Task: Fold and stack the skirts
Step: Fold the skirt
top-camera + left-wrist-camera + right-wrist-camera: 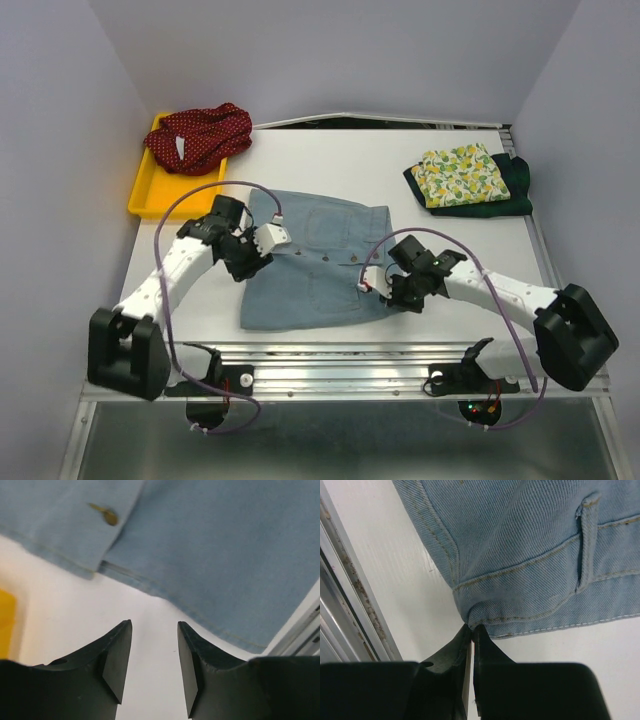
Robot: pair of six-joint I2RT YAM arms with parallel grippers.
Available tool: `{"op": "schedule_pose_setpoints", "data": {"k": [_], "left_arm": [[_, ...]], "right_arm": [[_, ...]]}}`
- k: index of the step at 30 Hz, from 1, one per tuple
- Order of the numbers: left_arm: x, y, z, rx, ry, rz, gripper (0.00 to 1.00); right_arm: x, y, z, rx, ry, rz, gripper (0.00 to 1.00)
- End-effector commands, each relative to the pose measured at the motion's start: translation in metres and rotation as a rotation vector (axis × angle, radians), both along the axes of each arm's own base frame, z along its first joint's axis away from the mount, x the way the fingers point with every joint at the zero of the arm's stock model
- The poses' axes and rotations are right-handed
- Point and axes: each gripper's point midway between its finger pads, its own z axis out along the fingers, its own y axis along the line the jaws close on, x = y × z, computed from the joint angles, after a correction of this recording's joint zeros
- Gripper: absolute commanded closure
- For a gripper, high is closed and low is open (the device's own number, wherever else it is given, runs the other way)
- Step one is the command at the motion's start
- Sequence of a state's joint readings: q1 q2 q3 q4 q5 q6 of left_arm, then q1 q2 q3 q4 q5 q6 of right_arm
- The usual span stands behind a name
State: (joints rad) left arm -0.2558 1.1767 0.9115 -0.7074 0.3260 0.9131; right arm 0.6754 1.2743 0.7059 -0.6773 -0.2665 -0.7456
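The light-blue denim skirt [320, 260] lies flat in the middle of the table. My right gripper [385, 290] is at its near right corner. In the right wrist view the gripper [471, 627] is shut on the corner of the skirt's [520, 540] waistband seam. My left gripper [250, 264] is at the skirt's left edge. In the left wrist view it [154, 625] is open and empty over bare table, just short of the hem [225, 545]. The red white-dotted skirt [200, 135] lies bunched in the yellow tray [150, 195]. The folded lemon-print skirt [460, 175] lies on the dark green one [515, 185] at the back right.
A metal rail [350, 360] runs along the table's near edge, close to the skirt and both grippers; it also shows in the right wrist view [345, 605]. Grey walls close in the left, right and back. The tray's yellow corner [6, 625] shows in the left wrist view.
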Motion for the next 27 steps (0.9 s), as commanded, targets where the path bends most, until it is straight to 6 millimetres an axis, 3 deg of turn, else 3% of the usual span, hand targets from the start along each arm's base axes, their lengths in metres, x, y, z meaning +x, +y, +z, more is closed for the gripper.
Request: {"op": "schedule_pose_setpoints", "data": {"k": [1, 5, 6, 11, 12, 15, 17, 18, 21, 22, 24, 25, 27], "left_arm": [[0.026, -0.016, -0.031, -0.012, 0.081, 0.069, 0.49], [0.051, -0.038, -0.048, -0.058, 0.149, 0.105, 0.51], [0.053, -0.04, -0.066, -0.044, 0.203, 0.121, 0.53], [0.103, -0.054, -0.092, -0.037, 0.23, 0.173, 0.65], [0.122, -0.058, -0.095, -0.036, 0.221, 0.188, 0.66], [0.151, -0.056, -0.087, -0.046, 0.174, 0.224, 0.65], [0.163, -0.054, -0.065, -0.067, 0.133, 0.214, 0.59], [0.165, -0.049, -0.044, -0.078, 0.086, 0.202, 0.57], [0.135, -0.033, -0.025, -0.036, 0.06, 0.088, 0.47], [0.112, -0.022, -0.013, -0.024, 0.048, 0.06, 0.45], [0.089, -0.012, -0.005, 0.01, 0.015, -0.034, 0.4], [0.064, -0.004, -0.002, 0.027, 0.01, -0.062, 0.4], [0.034, 0.005, -0.001, 0.065, -0.027, -0.149, 0.38]], "right_arm": [[0.018, 0.013, 0.001, 0.03, -0.028, -0.025, 0.99], [0.024, 0.014, -0.006, 0.009, -0.021, -0.073, 0.99], [0.027, 0.016, -0.006, 0.014, -0.022, -0.082, 0.99], [0.04, 0.017, -0.013, -0.011, -0.043, -0.129, 0.99], [0.043, 0.018, -0.013, -0.017, -0.049, -0.134, 0.99], [0.054, 0.015, -0.013, -0.04, -0.068, -0.169, 0.99], [0.059, 0.017, -0.008, -0.036, -0.081, -0.19, 0.99], [0.061, 0.018, -0.006, -0.033, -0.085, -0.199, 0.99], [0.063, 0.023, 0.001, -0.005, -0.083, -0.225, 0.99], [0.064, 0.025, 0.003, 0.003, -0.086, -0.229, 0.99], [0.065, 0.026, 0.006, 0.008, -0.088, -0.241, 0.99], [0.066, 0.025, 0.006, 0.004, -0.091, -0.246, 0.99], [0.068, 0.022, 0.005, -0.01, -0.102, -0.259, 0.99]]}}
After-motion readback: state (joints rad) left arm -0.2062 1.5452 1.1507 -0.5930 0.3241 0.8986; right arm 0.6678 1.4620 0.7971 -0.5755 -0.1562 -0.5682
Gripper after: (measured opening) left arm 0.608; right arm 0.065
